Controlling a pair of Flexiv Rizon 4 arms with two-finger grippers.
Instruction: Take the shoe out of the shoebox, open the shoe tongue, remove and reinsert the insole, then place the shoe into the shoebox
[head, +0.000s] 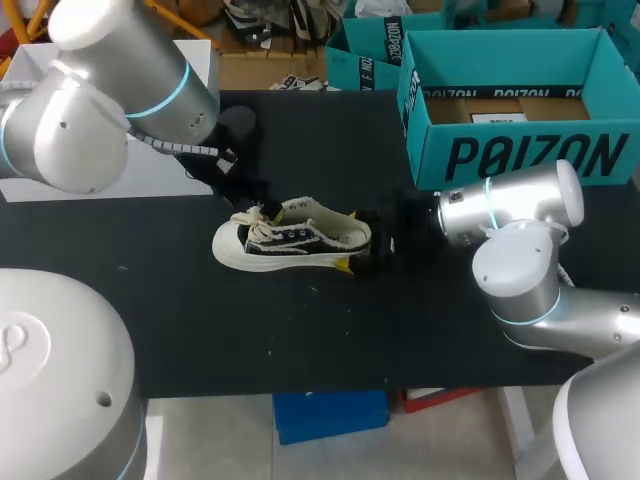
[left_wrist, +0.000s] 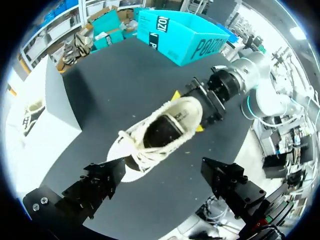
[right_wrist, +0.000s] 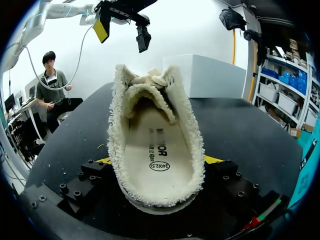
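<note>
A cream and black low sneaker (head: 290, 240) lies upright on the black table (head: 300, 330), toe to the left. My right gripper (head: 358, 240) is shut on its heel, one finger on each side; in the right wrist view (right_wrist: 159, 162) the yellow tips press the fleecy collar. The cream insole (right_wrist: 157, 150) lies inside the shoe and the tongue (right_wrist: 145, 92) stands over the opening. My left gripper (left_wrist: 162, 185) hangs open above the laces and toe, apart from the shoe (left_wrist: 160, 135). The teal shoebox (head: 520, 110) stands open at the back right.
A white box (head: 150, 170) stands at the table's left, behind my left arm. More teal boxes (head: 365, 50) sit behind the table's far edge. The table's front edge runs well below the shoe.
</note>
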